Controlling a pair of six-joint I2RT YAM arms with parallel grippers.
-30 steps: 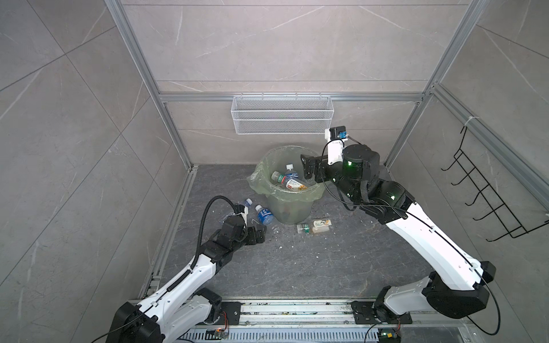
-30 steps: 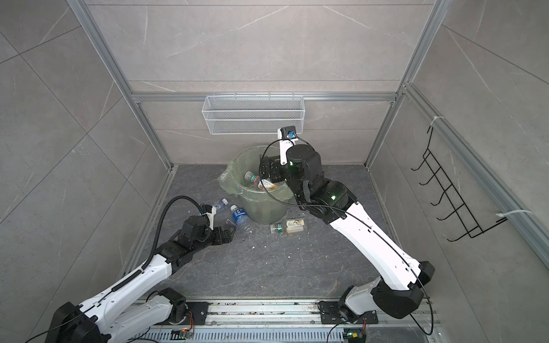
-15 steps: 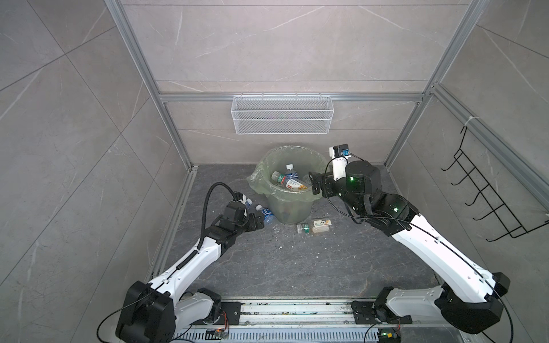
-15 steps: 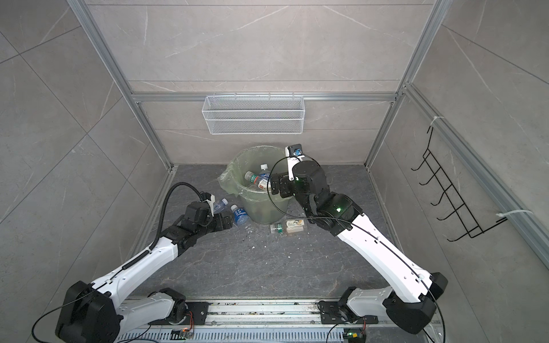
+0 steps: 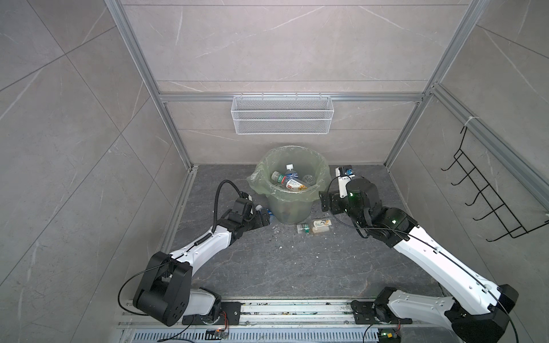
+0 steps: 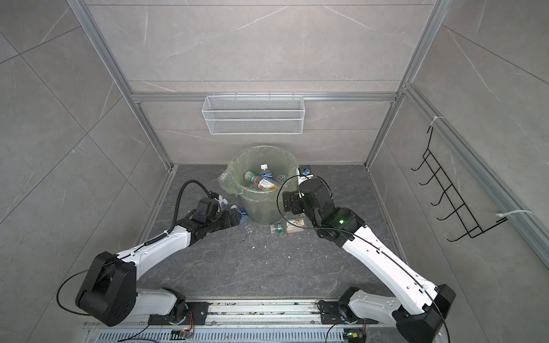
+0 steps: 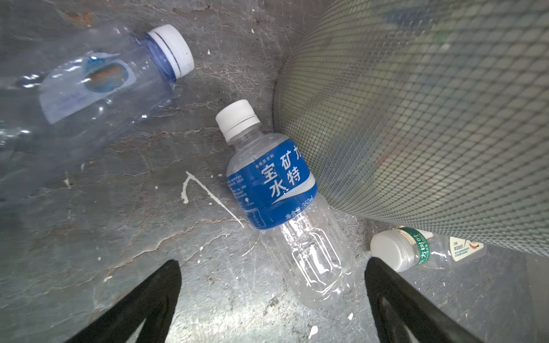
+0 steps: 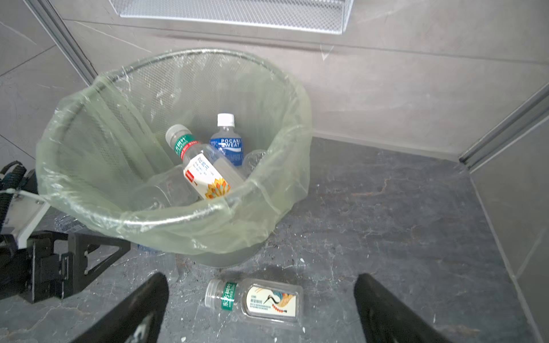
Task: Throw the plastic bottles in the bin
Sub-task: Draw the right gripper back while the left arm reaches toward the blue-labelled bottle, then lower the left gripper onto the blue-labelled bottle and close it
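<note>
R gripper [image 8: 261, 280] retreated; 3 btls [image 7: 271, 184] floor [image 7: 118, 208].

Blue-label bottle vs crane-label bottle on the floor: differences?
Label: the blue-label bottle wears a blue wrap with white characters; the crane-label bottle has a cream panel and a green neck band.
Shape: blue-label is round and ribbed; crane-label is flat and boxy.
Place: blue-label lies right beside the bin; crane-label lies apart from it.
Both are clear, capped and lying on the floor.

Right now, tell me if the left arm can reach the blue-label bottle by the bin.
Likely yes: the open left gripper frames the blue-label bottle, nothing between them, though the bin crowds one side.
</note>
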